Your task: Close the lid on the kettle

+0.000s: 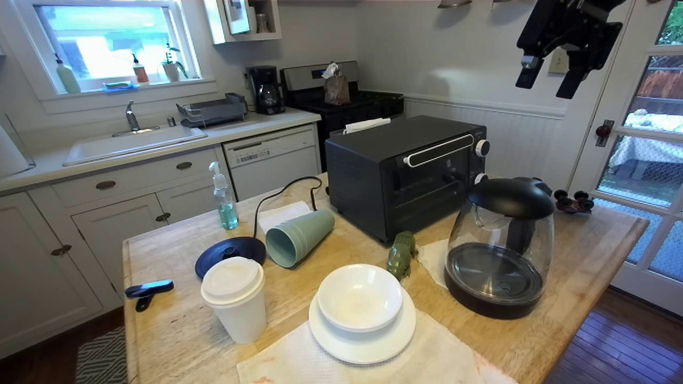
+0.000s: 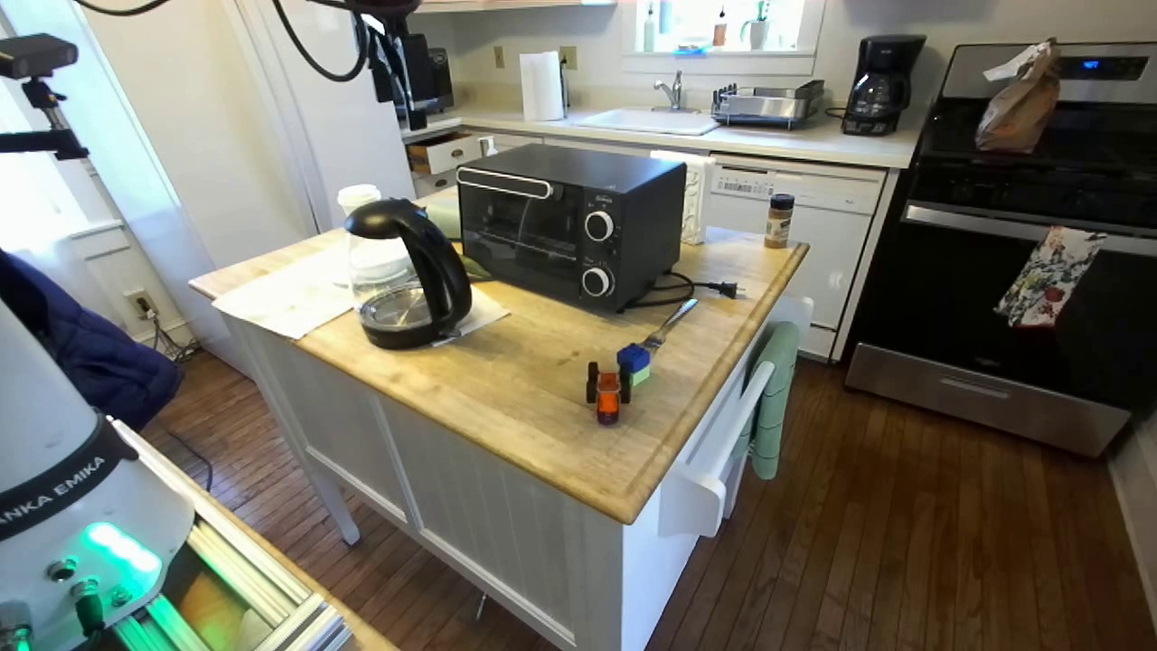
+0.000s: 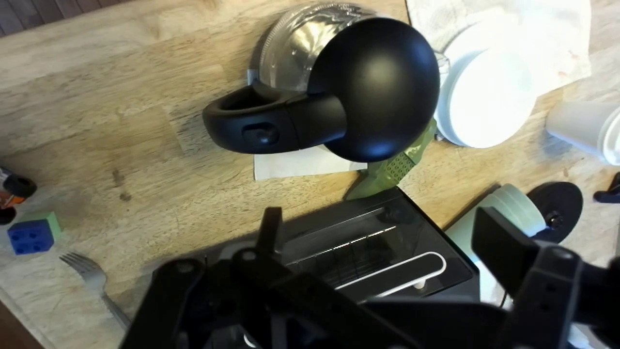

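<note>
The clear glass kettle (image 1: 499, 272) stands upright at the right of the wooden table in an exterior view; it also shows in an exterior view (image 2: 393, 312). Its black domed lid (image 1: 511, 197) lies over the mouth, with no visible gap, in both exterior views. In the wrist view, the lid (image 3: 378, 89) hides the mouth, and the black handle (image 3: 256, 123) points left. My gripper (image 1: 547, 85) is high above the table, well apart from the kettle. Its fingers are wide open with nothing between them in the wrist view (image 3: 387, 237).
A black toaster oven (image 1: 357, 192) stands beside the kettle. A green toy (image 1: 401, 256) lies between them. A white bowl (image 1: 360, 298) on a plate, a white cup (image 1: 237, 314) and a green cup (image 1: 299, 237) are nearby. A fork (image 2: 671, 325) and toy car (image 2: 608, 398) lie near an edge.
</note>
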Controlling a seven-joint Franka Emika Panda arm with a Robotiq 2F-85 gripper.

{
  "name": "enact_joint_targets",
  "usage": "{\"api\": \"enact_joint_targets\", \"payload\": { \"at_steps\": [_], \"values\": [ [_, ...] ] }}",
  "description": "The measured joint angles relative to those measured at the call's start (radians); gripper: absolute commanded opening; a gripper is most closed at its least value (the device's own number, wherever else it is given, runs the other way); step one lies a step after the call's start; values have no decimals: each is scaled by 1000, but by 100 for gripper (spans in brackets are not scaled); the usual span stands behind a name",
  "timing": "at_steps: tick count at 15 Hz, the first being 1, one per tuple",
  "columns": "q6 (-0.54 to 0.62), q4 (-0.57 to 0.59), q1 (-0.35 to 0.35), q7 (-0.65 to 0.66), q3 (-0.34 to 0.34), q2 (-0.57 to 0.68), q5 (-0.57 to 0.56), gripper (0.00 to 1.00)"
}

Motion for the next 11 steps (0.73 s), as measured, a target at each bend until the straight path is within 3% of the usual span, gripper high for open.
{"api": "enact_joint_targets", "payload": {
  "at_steps": [11],
  "values": [
    [-106, 49, -2, -154, -62, -27, -44, 100]
  ]
}}
